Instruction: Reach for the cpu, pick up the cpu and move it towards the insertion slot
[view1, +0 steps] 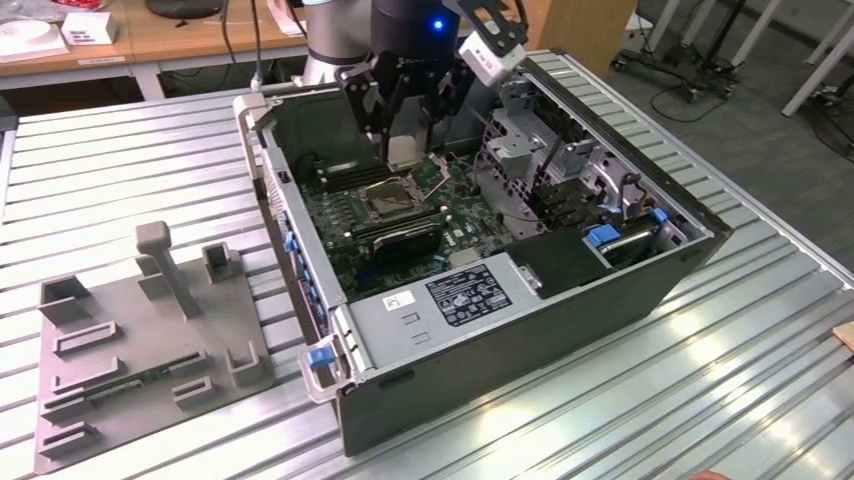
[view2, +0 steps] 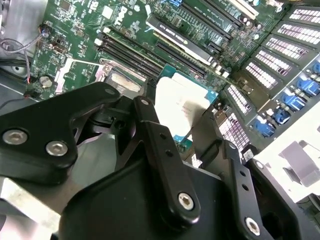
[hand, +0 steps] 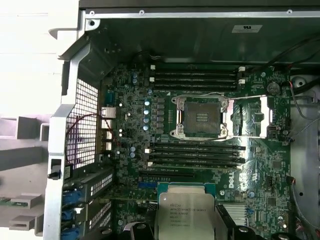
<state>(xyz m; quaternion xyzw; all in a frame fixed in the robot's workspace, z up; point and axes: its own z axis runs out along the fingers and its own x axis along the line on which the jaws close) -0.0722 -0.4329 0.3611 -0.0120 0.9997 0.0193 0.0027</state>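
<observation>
My gripper (view1: 406, 140) hangs inside the open computer case (view1: 534, 330), shut on the cpu (view1: 404, 153), a small flat silver-grey chip. In the first wrist view the cpu (hand: 185, 212) sits level between the black fingers (hand: 226, 220), with its metal top facing the camera. In the second wrist view the cpu (view2: 182, 97) shows pale between the two fingertips of the gripper (view2: 177, 114). The insertion slot (hand: 200, 117), a silver-framed square socket with a dark centre, lies open on the green motherboard a short way beyond the chip. In the exterior view the insertion slot (view1: 391, 203) is just below and in front of the gripper.
Long black memory slots (hand: 197, 152) run between the chip and the socket, with more slots (hand: 195, 77) beyond it. The case walls, a drive cage (view1: 561, 170) and the power supply (view1: 461, 295) ring the board. A grey tray (view1: 147, 340) stands at the exterior view's left.
</observation>
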